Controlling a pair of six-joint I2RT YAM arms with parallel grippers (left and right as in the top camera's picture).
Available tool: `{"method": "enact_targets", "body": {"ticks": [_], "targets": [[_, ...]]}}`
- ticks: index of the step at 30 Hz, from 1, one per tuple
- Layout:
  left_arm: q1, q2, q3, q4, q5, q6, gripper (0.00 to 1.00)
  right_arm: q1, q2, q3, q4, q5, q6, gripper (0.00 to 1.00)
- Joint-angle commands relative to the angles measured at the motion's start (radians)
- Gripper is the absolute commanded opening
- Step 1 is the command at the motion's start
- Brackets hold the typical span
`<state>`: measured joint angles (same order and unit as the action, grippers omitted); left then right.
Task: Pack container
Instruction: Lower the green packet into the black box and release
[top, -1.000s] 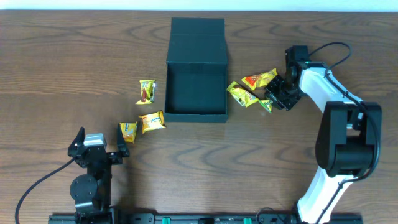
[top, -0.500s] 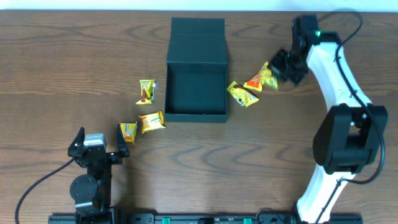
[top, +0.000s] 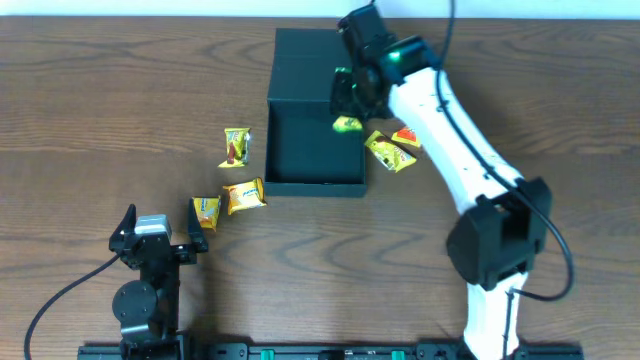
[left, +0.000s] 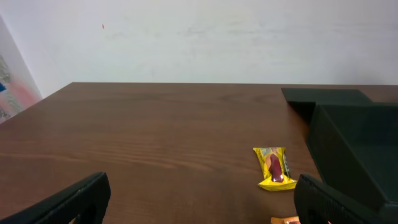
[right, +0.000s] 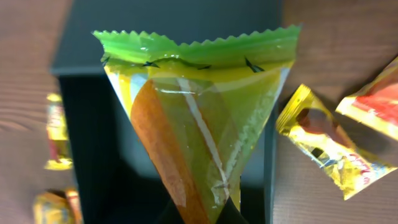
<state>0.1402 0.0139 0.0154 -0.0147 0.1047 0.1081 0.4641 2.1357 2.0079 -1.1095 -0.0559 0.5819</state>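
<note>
Wood-grain tabletop (top: 100, 100) (dark brown), plain white wall (left: 217, 37) behind, container (top: 310, 150) open

The right arm (top: 455, 140) is showing white shells and black joints, a green light (top: 388, 57) glowing just behind its jaws. The left arm (top: 150, 275) is showing black with a pale grey patch, a black cable (top: 62, 290) trailing away behind its jaws.

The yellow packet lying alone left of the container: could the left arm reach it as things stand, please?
Probably yes. The left tool is open and faces the yellow packet with only table between them; the container stands off to one side.
</note>
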Motion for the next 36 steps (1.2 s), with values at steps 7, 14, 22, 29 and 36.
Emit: {"method": "enact_targets", "body": {"ticks": [7, 14, 22, 29, 36], "targets": [[0.003, -0.003, -0.010, -0.051, 0.018, -0.003, 0.96, 0.042, 0.109, 0.008, -0.035, 0.101, -0.046, 0.02], [0.003, -0.003, -0.010, -0.051, 0.018, -0.003, 0.96, 0.053, 0.158, 0.007, -0.078, 0.083, -0.002, 0.01], [0.003, -0.003, -0.010, -0.051, 0.018, -0.003, 0.95, 0.054, 0.159, 0.007, -0.082, 0.109, 0.154, 0.02], [0.003, -0.003, -0.010, -0.051, 0.018, -0.003, 0.95, 0.054, 0.159, 0.007, -0.080, 0.120, 0.150, 0.53], [0.003, -0.003, -0.010, -0.051, 0.018, -0.003, 0.95, 0.053, 0.159, 0.007, -0.084, 0.120, 0.150, 0.62]]}}
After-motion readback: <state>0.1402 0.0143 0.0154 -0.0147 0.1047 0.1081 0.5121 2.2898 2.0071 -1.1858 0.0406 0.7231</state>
